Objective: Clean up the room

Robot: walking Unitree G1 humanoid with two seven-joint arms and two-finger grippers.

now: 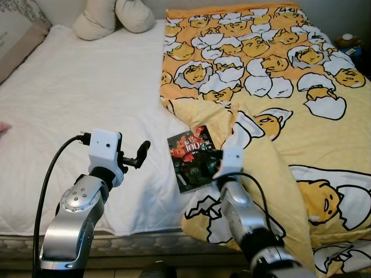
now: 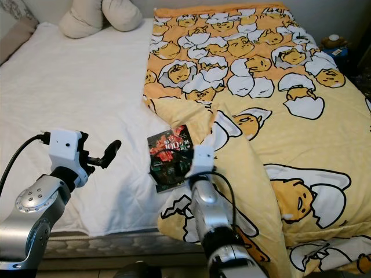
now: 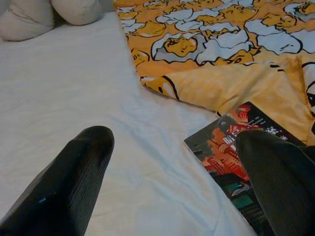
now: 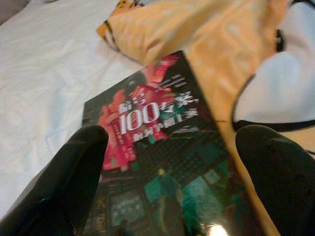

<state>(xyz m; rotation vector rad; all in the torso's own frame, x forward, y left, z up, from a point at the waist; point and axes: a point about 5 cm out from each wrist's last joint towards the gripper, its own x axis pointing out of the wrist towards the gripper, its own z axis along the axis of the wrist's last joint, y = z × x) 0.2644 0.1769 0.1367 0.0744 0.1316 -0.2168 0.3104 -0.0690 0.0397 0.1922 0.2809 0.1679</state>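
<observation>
Right gripper (image 4: 170, 147) fingers spread over book (image 1: 194, 160) on bed (image 1: 87, 98); left gripper (image 3: 172, 162) fingers spread, empty.

Soft even light — wrist views blurred.

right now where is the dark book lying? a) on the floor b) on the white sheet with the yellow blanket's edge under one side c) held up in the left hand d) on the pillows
b: the book lies flat on the white sheet, with the yellow blanket under its one side.
</observation>
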